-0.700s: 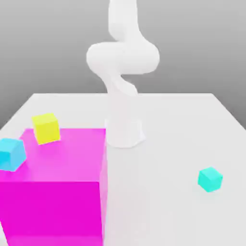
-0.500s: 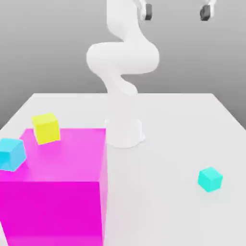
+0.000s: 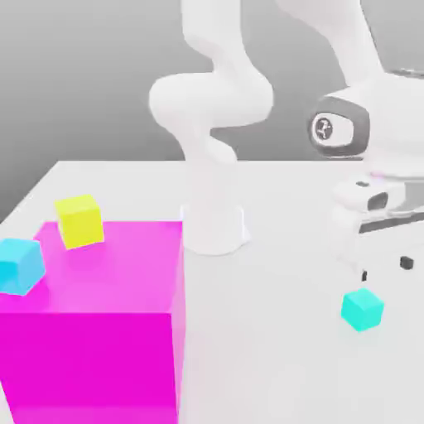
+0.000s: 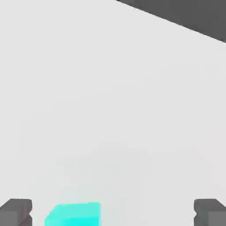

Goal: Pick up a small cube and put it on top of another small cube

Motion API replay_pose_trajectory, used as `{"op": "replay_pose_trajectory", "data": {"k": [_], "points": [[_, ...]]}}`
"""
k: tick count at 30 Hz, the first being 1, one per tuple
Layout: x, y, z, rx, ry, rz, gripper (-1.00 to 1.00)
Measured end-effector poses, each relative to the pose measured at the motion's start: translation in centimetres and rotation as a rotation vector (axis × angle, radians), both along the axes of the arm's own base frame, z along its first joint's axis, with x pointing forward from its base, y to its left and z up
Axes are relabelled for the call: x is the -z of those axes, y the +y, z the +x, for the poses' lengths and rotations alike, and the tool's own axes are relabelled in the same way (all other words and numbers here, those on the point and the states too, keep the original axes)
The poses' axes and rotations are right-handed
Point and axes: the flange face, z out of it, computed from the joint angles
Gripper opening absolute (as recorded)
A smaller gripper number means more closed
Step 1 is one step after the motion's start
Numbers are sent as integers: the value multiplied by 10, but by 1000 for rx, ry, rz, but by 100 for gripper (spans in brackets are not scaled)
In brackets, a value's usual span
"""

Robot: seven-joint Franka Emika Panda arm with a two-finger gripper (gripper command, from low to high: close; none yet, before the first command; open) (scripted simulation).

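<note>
A small turquoise cube rests on the white table at the exterior view's right. My gripper hangs open just above and slightly behind it, with dark fingertips spread wide and nothing between them. In the hand view the small cube lies between the two dark fingertips, nearer to one of them. A sky-blue cube and a yellow cube sit at the exterior view's left on top of the big magenta block.
The arm's white base stands mid-table behind the magenta block. Bare white table stretches between the block and the turquoise cube. The table's far edge shows in the hand view.
The hand has dropped from the top of the exterior view down to just above the turquoise cube, fingers still spread. The cubes and the block have not moved.
</note>
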Motion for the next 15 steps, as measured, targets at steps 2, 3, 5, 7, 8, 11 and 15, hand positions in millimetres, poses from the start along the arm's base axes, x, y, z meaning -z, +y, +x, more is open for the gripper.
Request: {"op": "replay_pose_trajectory", "data": {"k": [2, 3, 5, 7, 8, 11, 15], "points": [[21, 1, -8, -2, 22, -1, 0], [30, 2, -9, -2, 26, 0, 0], [47, 2, -10, -1, 29, 1, 0], [64, 2, -11, -2, 29, -1, 0], [73, 1, -11, -3, 28, -4, -100], [73, 1, -11, -3, 28, -3, -100], [75, 1, -11, -3, 27, -4, -100]]}}
